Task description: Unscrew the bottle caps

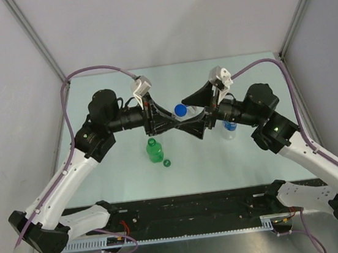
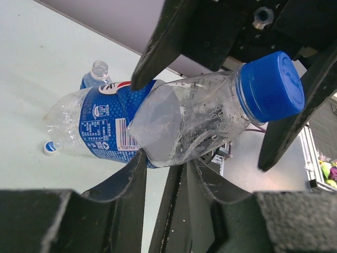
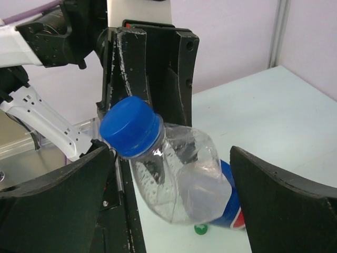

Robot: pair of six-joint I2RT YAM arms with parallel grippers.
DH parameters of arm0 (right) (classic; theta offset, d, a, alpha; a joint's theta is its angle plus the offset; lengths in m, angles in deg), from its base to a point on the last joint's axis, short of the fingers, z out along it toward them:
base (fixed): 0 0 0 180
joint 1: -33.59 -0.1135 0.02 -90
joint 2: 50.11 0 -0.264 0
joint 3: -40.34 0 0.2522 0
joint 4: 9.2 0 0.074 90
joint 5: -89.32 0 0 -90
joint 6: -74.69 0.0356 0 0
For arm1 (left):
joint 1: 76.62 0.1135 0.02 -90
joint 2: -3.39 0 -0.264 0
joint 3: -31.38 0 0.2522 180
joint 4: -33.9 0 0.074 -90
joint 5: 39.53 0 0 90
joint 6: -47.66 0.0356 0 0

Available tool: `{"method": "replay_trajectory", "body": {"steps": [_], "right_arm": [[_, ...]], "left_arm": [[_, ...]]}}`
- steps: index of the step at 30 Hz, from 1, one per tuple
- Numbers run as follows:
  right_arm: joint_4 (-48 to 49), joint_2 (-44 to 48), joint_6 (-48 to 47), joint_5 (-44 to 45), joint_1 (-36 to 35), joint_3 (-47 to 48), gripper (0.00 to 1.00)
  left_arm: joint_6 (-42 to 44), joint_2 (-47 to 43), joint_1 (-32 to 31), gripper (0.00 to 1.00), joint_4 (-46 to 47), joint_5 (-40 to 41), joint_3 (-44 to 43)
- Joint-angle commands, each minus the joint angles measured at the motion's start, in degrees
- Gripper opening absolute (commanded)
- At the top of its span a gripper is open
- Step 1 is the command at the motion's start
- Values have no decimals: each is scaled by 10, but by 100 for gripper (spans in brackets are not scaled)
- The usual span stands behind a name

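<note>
1. Two of the three caps appear to be off. The green cap (image 1: 166, 162) lies on the table (image 1: 113, 176) just beside the upright green bottle (image 1: 154, 150). A blue cap (image 2: 50, 147) lies on the table near the second clear bottle (image 2: 97, 71), which stands with its neck bare.
2. One is left: the other blue cap (image 2: 271, 87) is seated on its neck and not yet unscrewed, so I judge the task roughly two-thirds done.
3. That cap tops the held bottle (image 2: 184, 121), a clear one with a blue label. It is lifted off the table and tipped on its side between the two arms, above the middle of the table.
4. The left gripper (image 2: 167, 161) is squeezed tight on the bottle's body just below the shoulder. The plastic is visibly dented where the fingers press in.
5. The right gripper (image 3: 169, 158) stands at its widest, with one finger on either side of the blue cap. Both are clear of it and it holds nothing.
6. The next step, as I read it, is for the right jaws to close on the cap and twist while the left steadies the bottle.
</note>
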Motion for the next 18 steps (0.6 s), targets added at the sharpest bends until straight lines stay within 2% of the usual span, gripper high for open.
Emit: {"method": "replay_trajectory", "body": {"steps": [1, 2, 7, 11, 14, 15, 16, 18], "right_arm": [[32, -21, -16, 51, -23, 21, 98], [34, -26, -13, 54, -26, 21, 97], [46, -35, 5, 56, -28, 21, 45], [56, -36, 16, 49, -27, 21, 19], [59, -35, 23, 48, -24, 22, 12], [59, -36, 26, 48, -23, 22, 12], [60, -35, 29, 48, -21, 21, 12], [62, -34, 37, 48, -15, 21, 12]], "left_arm": [[-20, 5, 4, 0, 15, -38, -23], [-19, 6, 4, 0, 15, -41, -22], [-14, 6, 4, 0, 15, -44, -21], [-5, 4, 4, 0, 16, -43, -15], [3, 0, 4, 0, 16, -41, -8], [7, -1, 4, 5, 15, -41, -5], [11, -4, 4, 11, 15, -40, -2], [21, -12, 6, 35, 15, -34, 5]]}}
